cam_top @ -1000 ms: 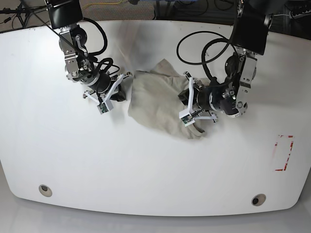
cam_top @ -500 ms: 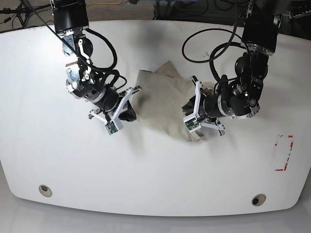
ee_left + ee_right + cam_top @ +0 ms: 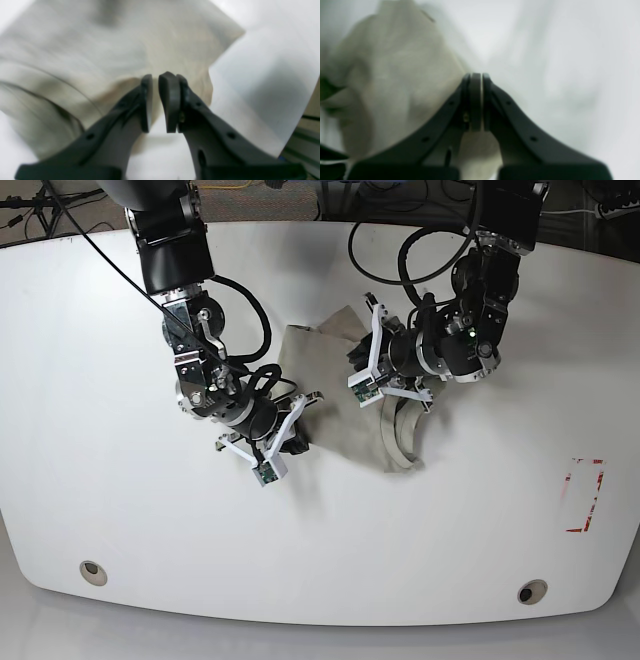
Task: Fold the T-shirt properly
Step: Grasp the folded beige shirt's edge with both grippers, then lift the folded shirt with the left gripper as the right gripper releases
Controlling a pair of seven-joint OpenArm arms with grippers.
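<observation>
Your 2 grippers sit at the T-shirt [image 3: 335, 385], bunched mid-table [image 3: 120, 510]. The left gripper [image 3: 155, 100] shows a narrow gap, apparently holding nothing; the right gripper [image 3: 476, 100] pinches the shirt's edge.

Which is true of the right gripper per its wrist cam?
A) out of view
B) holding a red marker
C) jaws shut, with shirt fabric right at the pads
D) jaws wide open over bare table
C: in the right wrist view the right gripper has its jaws pressed together, with only a thin pale sliver between the pads, and the T-shirt bunches up against their left side.
</observation>
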